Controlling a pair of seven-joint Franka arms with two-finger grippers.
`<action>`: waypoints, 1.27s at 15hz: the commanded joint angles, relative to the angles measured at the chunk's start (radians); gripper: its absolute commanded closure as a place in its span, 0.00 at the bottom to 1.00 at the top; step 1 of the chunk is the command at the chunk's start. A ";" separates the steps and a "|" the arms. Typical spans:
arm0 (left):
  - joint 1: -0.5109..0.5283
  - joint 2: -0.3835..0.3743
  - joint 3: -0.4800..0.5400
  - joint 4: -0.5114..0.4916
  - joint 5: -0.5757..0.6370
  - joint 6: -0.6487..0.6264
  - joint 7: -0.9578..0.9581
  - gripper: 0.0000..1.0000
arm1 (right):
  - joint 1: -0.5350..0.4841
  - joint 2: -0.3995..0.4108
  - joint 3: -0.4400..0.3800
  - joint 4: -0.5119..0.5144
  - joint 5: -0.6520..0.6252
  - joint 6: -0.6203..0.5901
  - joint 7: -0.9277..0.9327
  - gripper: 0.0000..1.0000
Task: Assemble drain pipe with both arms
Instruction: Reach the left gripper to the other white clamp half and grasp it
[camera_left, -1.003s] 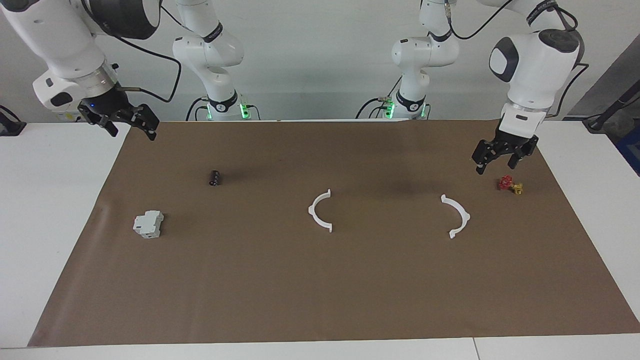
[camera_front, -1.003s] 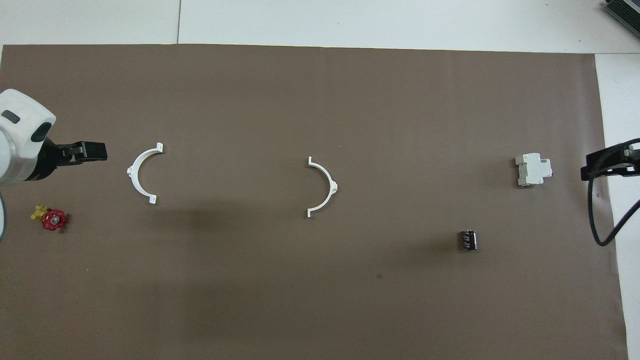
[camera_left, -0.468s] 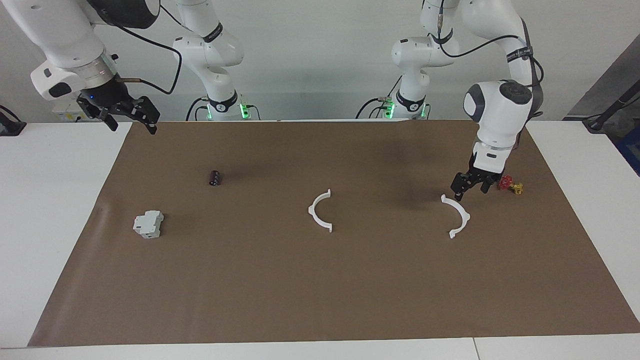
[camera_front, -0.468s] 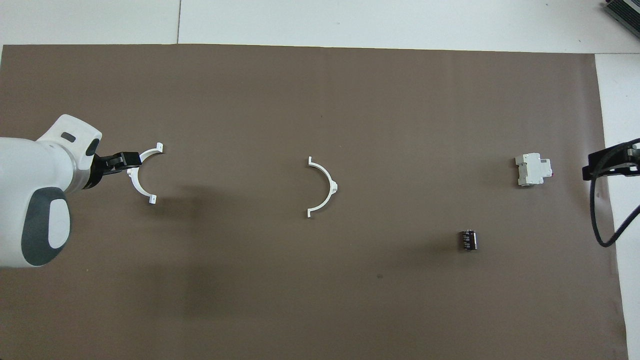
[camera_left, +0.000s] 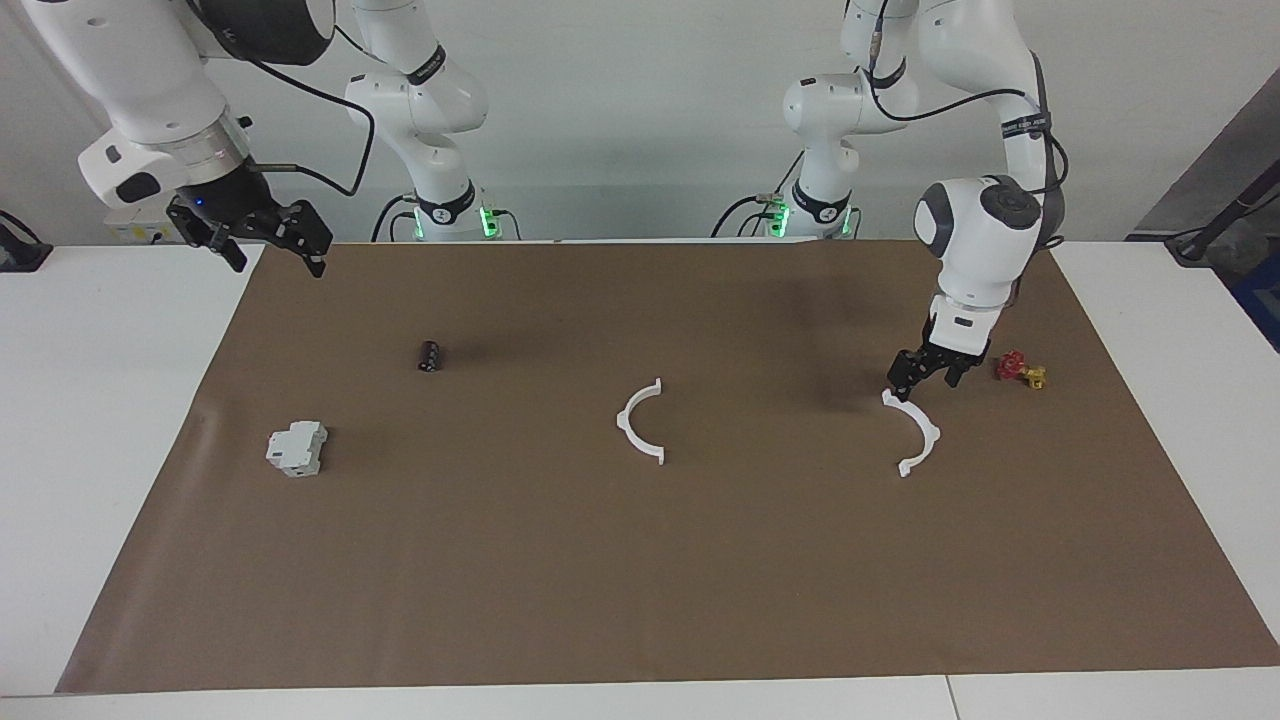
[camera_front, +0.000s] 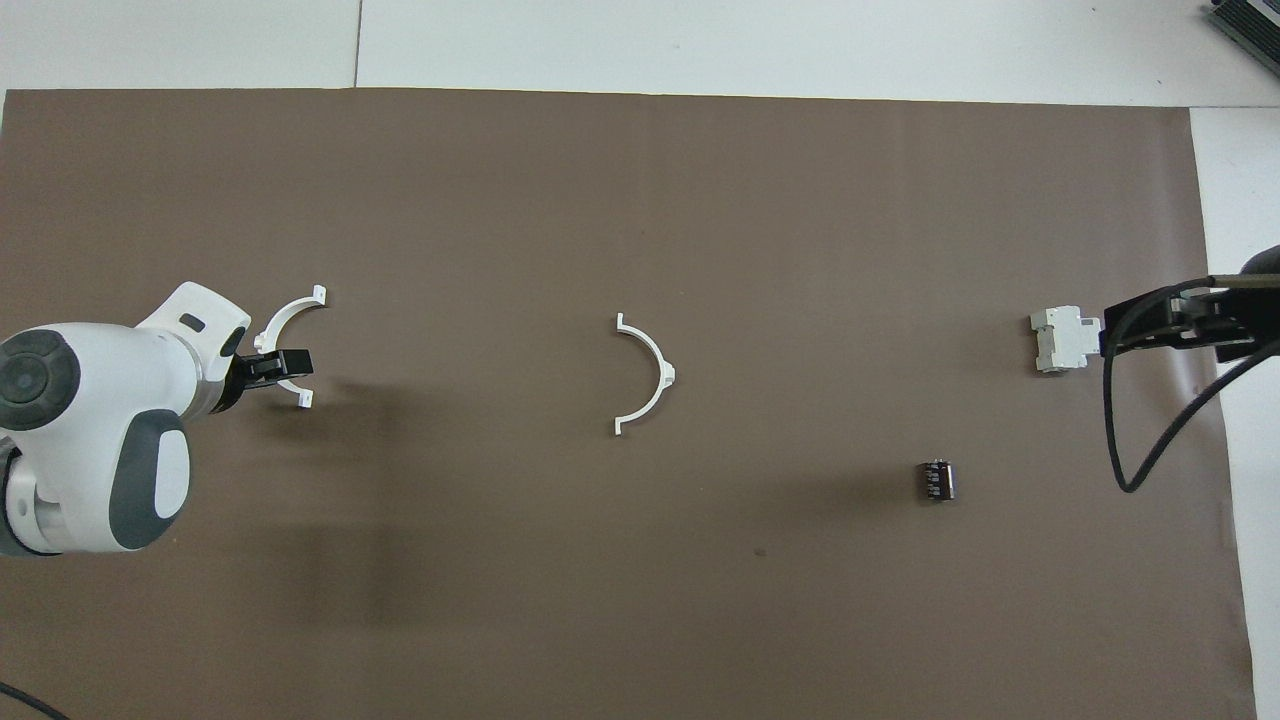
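1. Since a second ago, the left arm's black two-finger end effector (camera_left: 920, 378) has been lowered almost straight down to the end of one white plastic half-ring arc (camera_left: 916, 432) that lies nearer to the robots; the right arm's black two-finger end effector (camera_left: 268, 238) has been shifted slightly over the edge of the brown paper sheet (camera_left: 640, 560).
2. The right end effector is held in the air with its fingers spread wide, and nothing is gripped.
3. A grey-white blocky box (camera_left: 297, 447) is seen lying on the sheet at the right arm's end of the worktop (camera_left: 90, 400), with a small black cylinder (camera_left: 429, 355) nearer to the robots.
4. The other white plastic half-ring arc (camera_left: 640, 422) is found near the middle of the sheet, well apart from the first arc.
5. The left end effector is seen fully spread, just above the first arc; whether the arc is touched cannot be told, and it is not gripped.
6. The red and yellow valve is seen just beside that arc, toward the left arm's end.
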 joint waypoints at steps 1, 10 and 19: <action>0.006 0.042 0.001 -0.009 -0.011 0.051 0.046 0.00 | 0.001 -0.044 0.001 -0.059 0.011 0.032 0.007 0.00; 0.008 0.043 0.001 -0.009 -0.011 0.054 0.044 0.00 | -0.010 -0.041 -0.002 -0.051 0.006 0.029 0.007 0.00; 0.008 0.041 -0.002 -0.064 -0.011 0.134 0.014 0.13 | -0.010 -0.041 -0.002 -0.046 0.010 0.032 -0.001 0.00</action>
